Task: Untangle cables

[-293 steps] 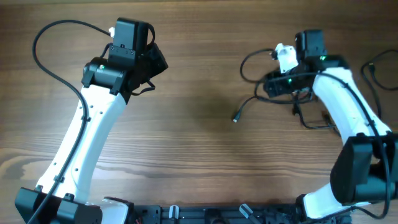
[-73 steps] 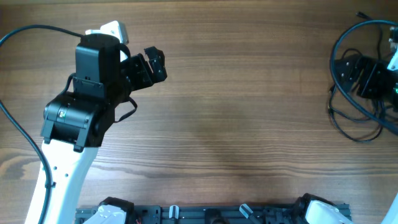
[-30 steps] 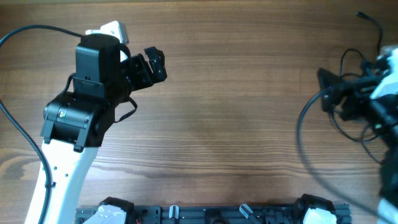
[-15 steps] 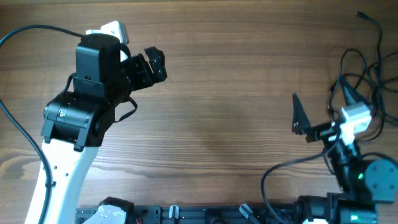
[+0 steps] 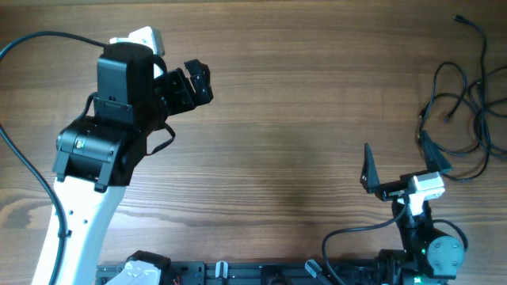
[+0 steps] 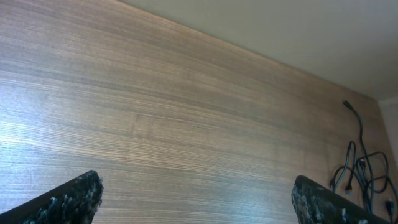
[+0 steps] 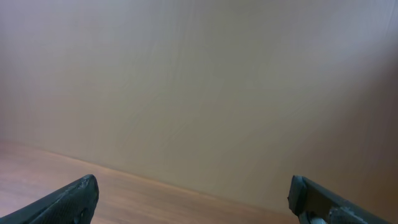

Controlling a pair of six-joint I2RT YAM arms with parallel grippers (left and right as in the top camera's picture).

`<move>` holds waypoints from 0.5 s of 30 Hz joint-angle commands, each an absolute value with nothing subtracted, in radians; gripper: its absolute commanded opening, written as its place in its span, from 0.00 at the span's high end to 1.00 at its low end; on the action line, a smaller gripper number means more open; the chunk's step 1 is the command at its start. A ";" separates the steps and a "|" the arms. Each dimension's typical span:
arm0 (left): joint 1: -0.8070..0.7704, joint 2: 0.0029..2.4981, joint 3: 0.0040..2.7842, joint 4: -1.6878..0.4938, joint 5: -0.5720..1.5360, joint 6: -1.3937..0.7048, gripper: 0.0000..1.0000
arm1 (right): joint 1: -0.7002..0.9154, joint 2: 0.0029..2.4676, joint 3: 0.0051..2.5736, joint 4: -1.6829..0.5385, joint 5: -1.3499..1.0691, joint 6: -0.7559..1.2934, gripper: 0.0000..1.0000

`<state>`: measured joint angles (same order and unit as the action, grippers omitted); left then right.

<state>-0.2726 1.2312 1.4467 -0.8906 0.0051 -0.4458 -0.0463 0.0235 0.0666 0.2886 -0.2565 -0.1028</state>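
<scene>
The cables (image 5: 478, 101) lie in loose black loops on the wooden table (image 5: 301, 119) at the far right, one plug end (image 5: 459, 19) stretched toward the back corner. My right gripper (image 5: 400, 162) stands open near the front edge, left of and in front of the cables, touching nothing. My left gripper (image 5: 190, 85) is open at the far left, well apart from them. In the left wrist view the cables (image 6: 359, 167) show far off at the right edge, beyond the wide-open left gripper (image 6: 199, 205). The right wrist view shows only a plain wall and a strip of table between the open fingers of the right gripper (image 7: 193, 205).
The left arm's own thick black wire (image 5: 24, 55) arcs over the table's left side. A dark rail (image 5: 261, 273) runs along the front edge between the two arm bases.
The right arm has drawn back from the cables toward the front edge, its gripper empty. The cables are left lying in loose loops at the right. The left arm has risen and opened its gripper.
</scene>
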 commanded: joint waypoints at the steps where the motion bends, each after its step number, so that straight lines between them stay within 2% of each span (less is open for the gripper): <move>1: -0.266 1.234 1.453 -0.889 0.010 -0.426 0.00 | -0.039 0.003 0.028 0.303 -0.224 -0.106 0.00; 5: -0.266 1.234 1.453 -0.889 0.010 -0.426 0.00 | -0.039 0.003 0.005 0.263 -0.206 -0.106 0.00; 12: -0.266 1.234 1.453 -0.889 0.010 -0.426 0.00 | -0.039 0.006 0.005 0.012 -0.187 -0.133 0.00; 15: -0.266 1.234 1.453 -0.889 0.010 -0.426 0.00 | -0.039 0.004 0.006 0.013 -0.180 -0.131 0.00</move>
<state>-0.2726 1.2312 1.4467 -0.8906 0.0051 -0.4454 -0.0437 0.0162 0.0063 0.0082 -0.2073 -0.1188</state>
